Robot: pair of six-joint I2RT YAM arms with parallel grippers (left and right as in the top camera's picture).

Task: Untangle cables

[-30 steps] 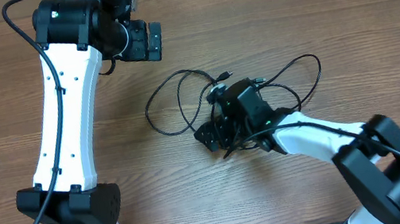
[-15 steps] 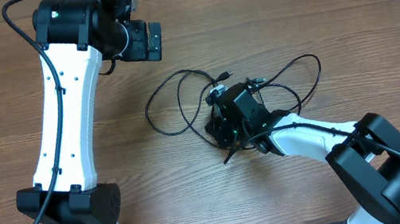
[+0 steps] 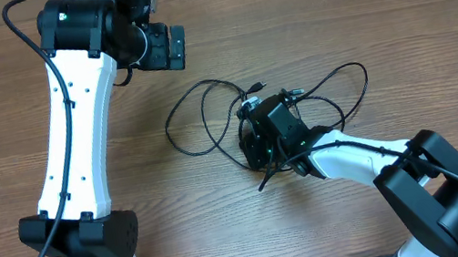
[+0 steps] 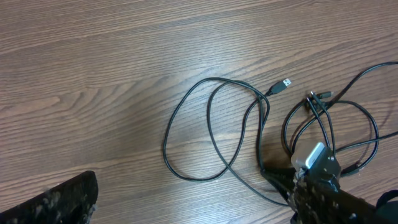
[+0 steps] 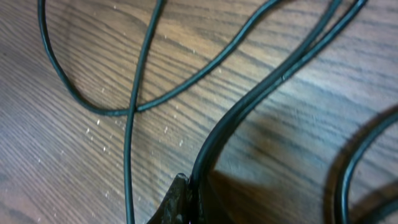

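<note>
The wooden table [image 3: 357, 7] fills every view. Reading the overhead view as a clock face, with 12 at the far edge, my left arm [image 3: 76, 125] rises along the 9 o'clock side. Its white link runs from a black joint at about 7 o'clock up to the wrist at 11 o'clock. My right arm [image 3: 372, 161] comes in from 5 o'clock and reaches toward the middle of the table.

The cables [image 4: 260, 134] lie in a loose tangle near the centre of the table. One open loop spreads toward 9 o'clock, and a second, rounder loop lies toward 3 o'clock. Several strands cross between the two loops, directly under my right wrist.

My left gripper [image 3: 166, 48] hangs above bare wood at about 11 o'clock from the tangle. It is well apart from every strand, spread wide and holding nothing. In its own camera two dark fingers show, at the 7 and 5 o'clock corners.

My right gripper [image 3: 255, 149] sits low on the tangle, at the 9 o'clock side of the crossing. It is pinched tight on a black strand [image 5: 267, 87], which runs into the fingertip at 6 o'clock in my wrist view. Thinner strands cross on the wood just beside it.

A small silver-tipped USB plug [image 4: 285, 83] lies free on the table at 12 o'clock from the crossing.
</note>
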